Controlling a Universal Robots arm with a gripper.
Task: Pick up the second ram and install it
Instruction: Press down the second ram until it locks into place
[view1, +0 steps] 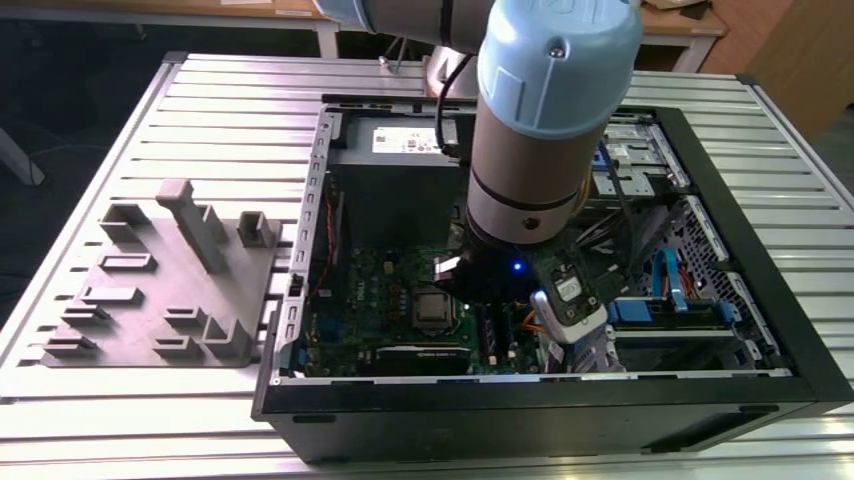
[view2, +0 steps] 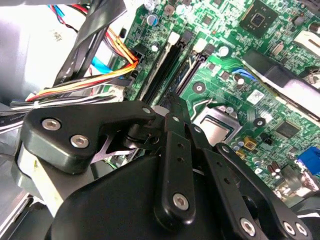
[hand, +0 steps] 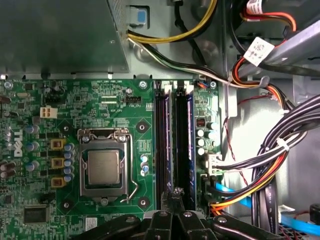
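In the first wrist view, four long black memory sockets run side by side on the green motherboard. A dark blue strip lies along two of them. The strip in the socket nearer the cables looks like the second ram, seated; I cannot tell this for sure. My gripper is shut with its tips together and nothing visible between them. It sits just over the sockets' near end, between the two strips. In the second wrist view, the gripper points at the same sockets.
The arm reaches down into an open black computer case. The grey power supply, the processor socket and thick cable bundles ring the sockets. A grey slotted fixture stands on the slatted table beside the case.
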